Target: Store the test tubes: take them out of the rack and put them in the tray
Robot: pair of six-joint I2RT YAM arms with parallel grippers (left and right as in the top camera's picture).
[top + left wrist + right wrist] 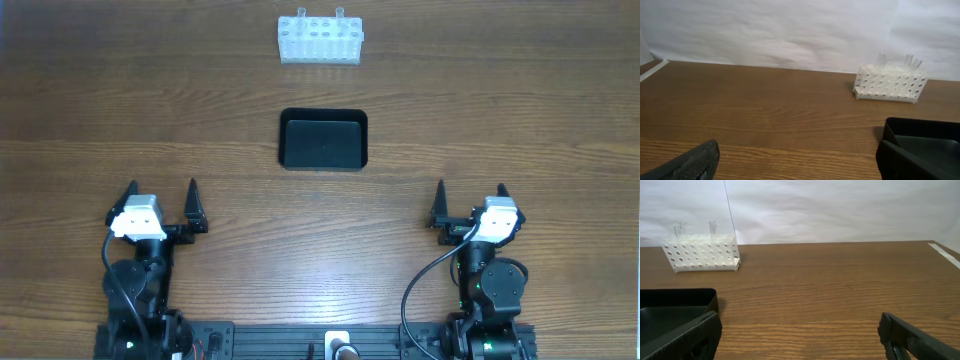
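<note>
From above, the white rack (320, 42) stands at the far side of the counter (150, 100), and the black tray (323, 113) lies nearer the arms, apart from it. The left end effector (162, 186) and the right end effector (471, 188) are both wide open, holding nothing. In the left wrist view, test tubes (910, 60) stick up from the rack; in the right wrist view too.
</note>
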